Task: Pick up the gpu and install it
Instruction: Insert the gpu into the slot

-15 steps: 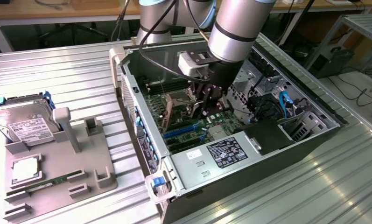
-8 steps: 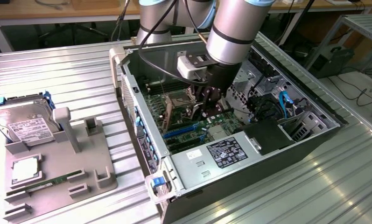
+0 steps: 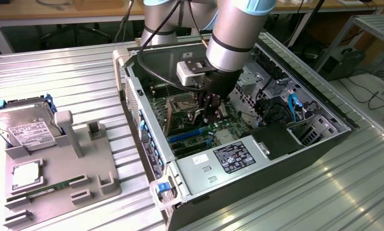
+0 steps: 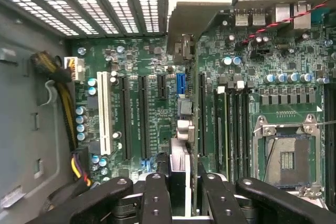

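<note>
Closest to the wrist camera: black fingers [image 4: 156, 198] of the gripper [image 4: 181, 198] clamped together on the gpu [image 4: 182, 124], gripping the card by its two flat faces. Held edge-on and upright, probably to keep the connector edge pointing straight down at the board and not tilted across it. Just beyond the fingertips, deeper in the case: the long black expansion slots [image 4: 143, 114] and one white slot [image 4: 105, 114], lying parallel to the card, so likely lined up lengthwise on purpose. Contact between card edge and any slot: impossible to tell from here. Off to one side on the motherboard [image 4: 252, 61], the open CPU socket [image 4: 286, 156], well apart from the card. Farther on, the pale bracket [image 4: 197, 17] at the card's far end, turned toward the slotted rear vents [image 4: 89, 9], evidently the end meant to meet the back wall of the case. From the exterior view, reaching down into the open computer case [image 3: 134, 96], low over the board and beside the labelled power supply [image 3: 233, 156]. Farthest from the work, on the exterior view's left: a grey fixture tray [image 3: 70, 178] carrying a hard drive [image 3: 21, 127] and a RAM stick [image 3: 47, 186], both untouched.
</note>
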`<state>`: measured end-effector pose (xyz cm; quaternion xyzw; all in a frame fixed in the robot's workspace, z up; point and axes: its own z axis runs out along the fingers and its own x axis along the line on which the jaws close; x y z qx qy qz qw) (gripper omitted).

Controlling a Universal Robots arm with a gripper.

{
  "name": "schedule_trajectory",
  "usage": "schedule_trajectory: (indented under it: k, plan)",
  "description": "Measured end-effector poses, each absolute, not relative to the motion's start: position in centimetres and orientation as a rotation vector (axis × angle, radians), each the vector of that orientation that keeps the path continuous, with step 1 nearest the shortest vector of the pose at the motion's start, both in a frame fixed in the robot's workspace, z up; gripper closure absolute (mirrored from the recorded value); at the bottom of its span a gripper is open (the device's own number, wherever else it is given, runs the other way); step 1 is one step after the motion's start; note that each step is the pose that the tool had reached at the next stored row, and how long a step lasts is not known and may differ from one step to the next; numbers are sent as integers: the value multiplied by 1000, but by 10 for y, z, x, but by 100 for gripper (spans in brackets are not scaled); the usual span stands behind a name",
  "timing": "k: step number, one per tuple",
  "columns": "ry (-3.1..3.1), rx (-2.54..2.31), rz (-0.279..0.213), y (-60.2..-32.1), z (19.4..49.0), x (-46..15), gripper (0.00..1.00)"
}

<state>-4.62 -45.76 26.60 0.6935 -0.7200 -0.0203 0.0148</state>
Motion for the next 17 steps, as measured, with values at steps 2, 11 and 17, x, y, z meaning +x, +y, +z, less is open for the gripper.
schedule_trajectory:
  k: [2,11,17]
  plan:
    - [-2242,2163,-58,-456,264,-48,72]
    - [-2207,2200,-54,-456,255,-52,72]
    - [-2207,2200,-54,-456,255,-53,72]
